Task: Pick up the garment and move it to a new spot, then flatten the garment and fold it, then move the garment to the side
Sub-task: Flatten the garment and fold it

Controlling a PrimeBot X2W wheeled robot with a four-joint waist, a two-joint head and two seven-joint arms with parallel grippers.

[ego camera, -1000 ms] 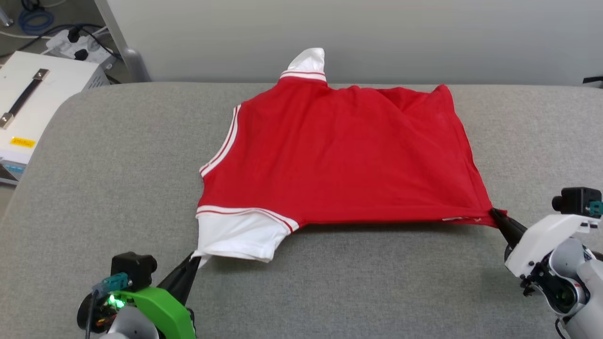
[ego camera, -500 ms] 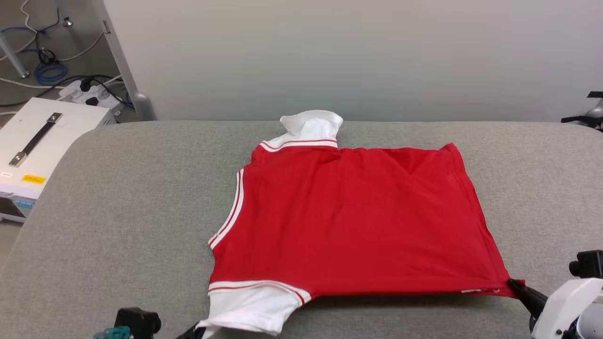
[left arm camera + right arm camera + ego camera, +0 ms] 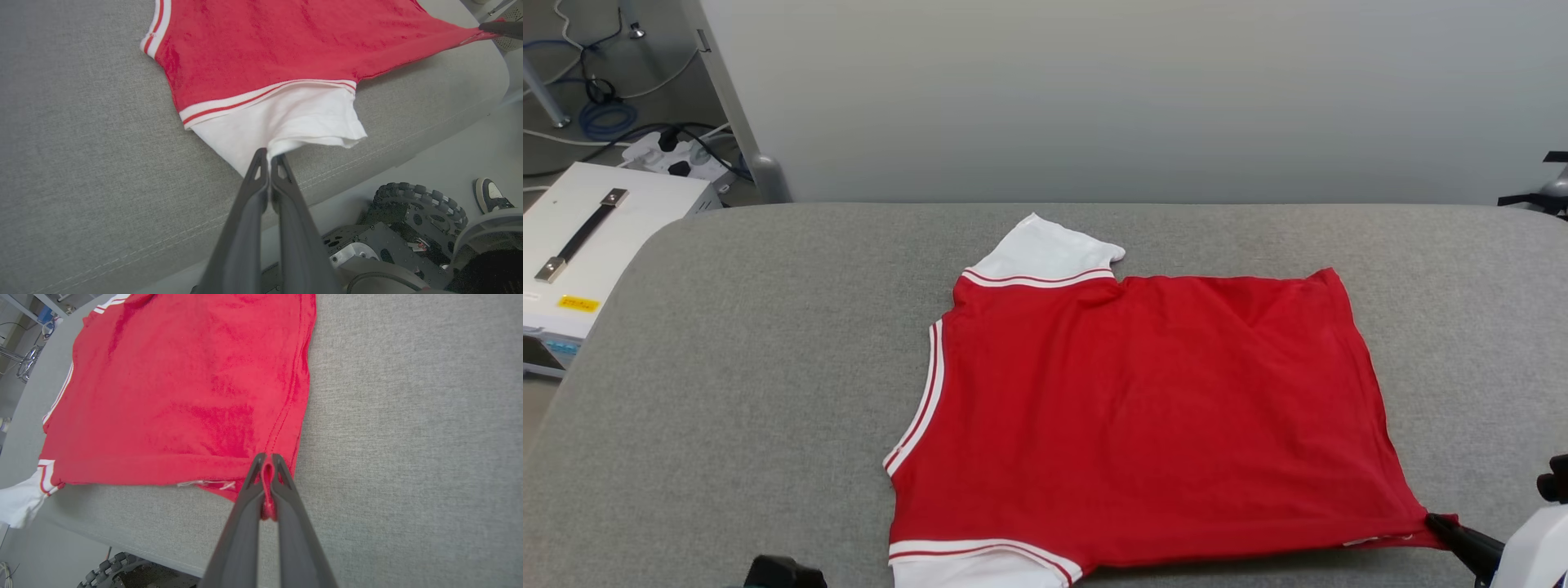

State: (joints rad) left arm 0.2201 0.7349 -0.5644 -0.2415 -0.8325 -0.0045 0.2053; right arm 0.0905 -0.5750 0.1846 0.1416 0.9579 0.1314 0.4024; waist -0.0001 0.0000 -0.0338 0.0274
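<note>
The garment (image 3: 1143, 416), a red T-shirt with white sleeves, lies spread on the grey padded table (image 3: 727, 367) with its plain red side up. Its far sleeve (image 3: 1045, 253) rests flat near the table's back edge. In the left wrist view my left gripper (image 3: 267, 157) is shut on the near white sleeve (image 3: 294, 118) at the table's front edge. My right gripper (image 3: 267, 461) is shut on the red hem corner (image 3: 267, 477); its dark fingers (image 3: 1462, 541) show at the lower right of the head view. The shirt is stretched taut between the two grips.
A white box with a black handle (image 3: 588, 245) stands left of the table, with a power strip and cables (image 3: 678, 151) behind it. A pale wall (image 3: 1094, 98) backs the table. Below the front edge are my wheeled base (image 3: 408, 212) and a shoe (image 3: 490, 196).
The head camera has shifted. Both grippers have drawn the garment toward the table's front edge, and the far sleeve, earlier at the back edge, now lies flat on the table.
</note>
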